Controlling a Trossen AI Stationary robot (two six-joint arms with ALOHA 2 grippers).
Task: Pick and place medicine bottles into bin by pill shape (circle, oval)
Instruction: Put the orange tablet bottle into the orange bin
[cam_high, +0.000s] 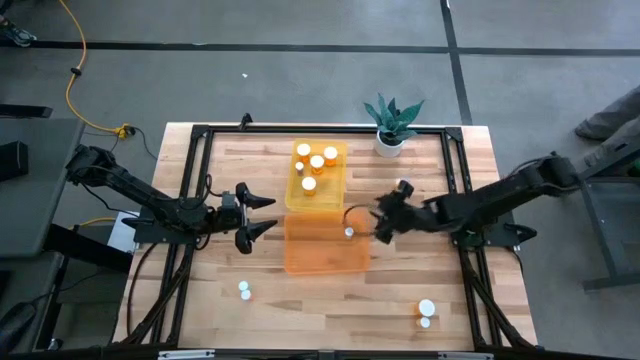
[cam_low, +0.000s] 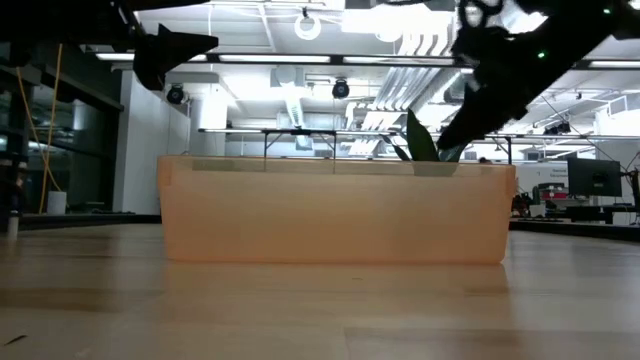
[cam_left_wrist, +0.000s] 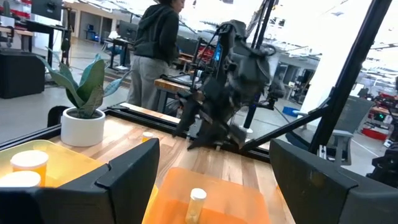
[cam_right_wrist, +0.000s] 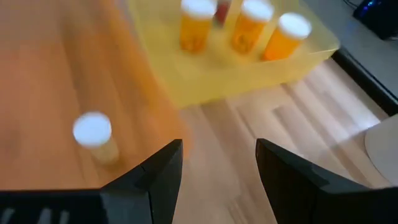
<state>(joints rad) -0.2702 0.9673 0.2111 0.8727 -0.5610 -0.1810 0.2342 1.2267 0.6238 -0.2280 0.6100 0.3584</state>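
An orange bin (cam_high: 325, 250) holds one small orange bottle with a white cap (cam_high: 348, 232), standing upright; it also shows in the right wrist view (cam_right_wrist: 93, 138) and the left wrist view (cam_left_wrist: 197, 202). Behind it, a yellow bin (cam_high: 338, 190) holds several bottles (cam_high: 316, 162). Four more bottles stand on the table near the front edge (cam_high: 244, 290) (cam_high: 427, 307) (cam_high: 425, 322). My right gripper (cam_high: 378, 225) is open and empty, just right of the orange bin and above its right wall. My left gripper (cam_high: 270, 215) is open and empty, left of the bins.
A potted plant (cam_high: 390, 125) stands at the back of the table, right of the yellow bin. A black frame (cam_high: 200, 130) runs around the table's edges. A person (cam_left_wrist: 155, 50) stands in the room beyond the table. Bare wood lies in front of the orange bin.
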